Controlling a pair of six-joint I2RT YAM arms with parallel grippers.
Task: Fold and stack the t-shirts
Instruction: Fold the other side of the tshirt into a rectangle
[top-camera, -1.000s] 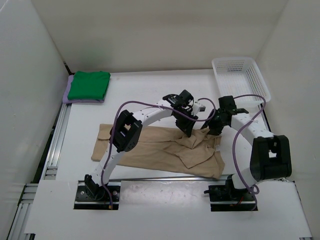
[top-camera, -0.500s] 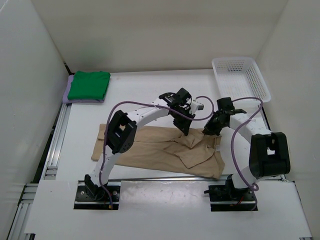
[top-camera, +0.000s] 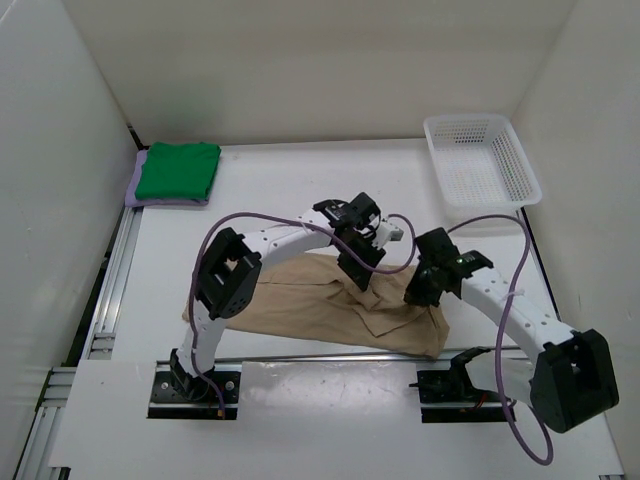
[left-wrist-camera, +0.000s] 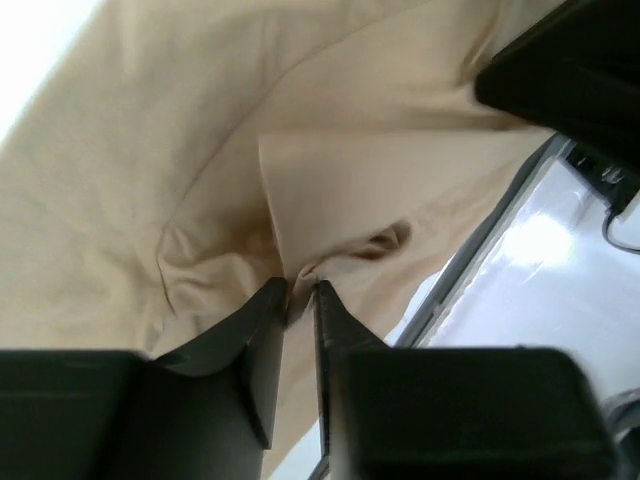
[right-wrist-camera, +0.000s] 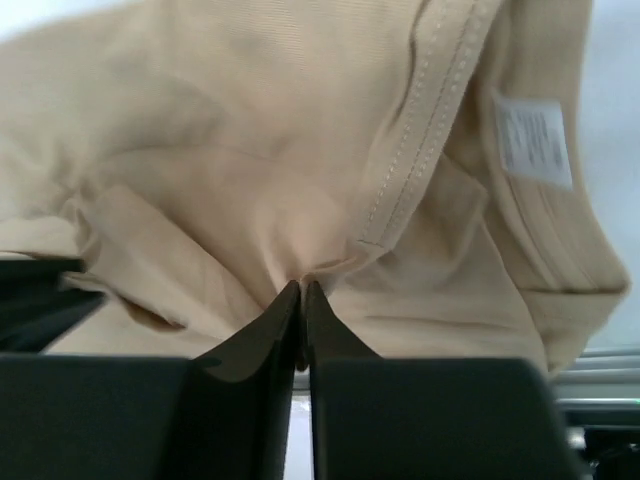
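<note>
Left gripper (top-camera: 357, 277) at one o'clock on the beige t-shirt (top-camera: 290, 312), right gripper (top-camera: 418, 295) at three — each clamped on its cloth.

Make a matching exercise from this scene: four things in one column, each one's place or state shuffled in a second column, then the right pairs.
Column one:
1. green t-shirt
2. lavender t-shirt
3. beige t-shirt
4. white basket

Column two:
A. standing in the far right corner
B. pinched by the left gripper and the right gripper
C. folded, on top of the far-left pile
D. at the bottom of the far-left pile

Pairs: 1-C, 2-D, 3-B, 4-A
</note>
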